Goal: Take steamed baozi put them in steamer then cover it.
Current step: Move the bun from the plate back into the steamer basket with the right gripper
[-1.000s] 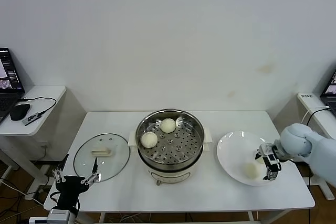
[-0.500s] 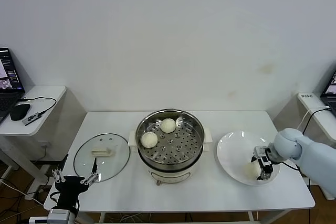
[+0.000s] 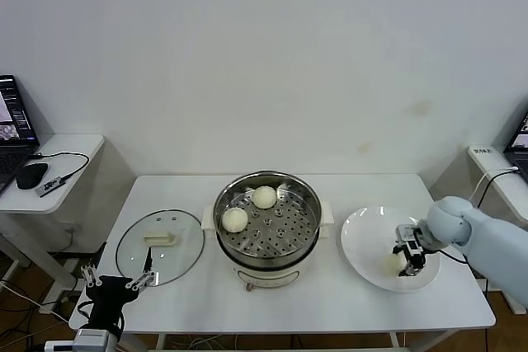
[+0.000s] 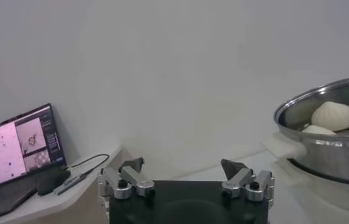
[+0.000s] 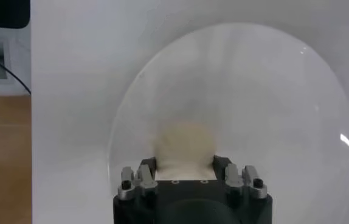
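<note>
The steamer stands mid-table with two steamed baozi on its perforated tray. Left of it the glass cover lies flat, handle up. A third baozi rests on the white plate at the right, and my right gripper is closing on it. In the right wrist view that baozi sits between the two fingers of the right gripper. My left gripper hangs open and empty off the table's front left corner. The left wrist view shows the left gripper and the steamer beyond it.
A side desk at the left carries a laptop, a mouse and a cable. Another laptop shows at the right edge. White table runs in front of the steamer.
My right gripper slid left over the plate onto the baozi and went from open to partly closed on it. The left arm has not moved.
</note>
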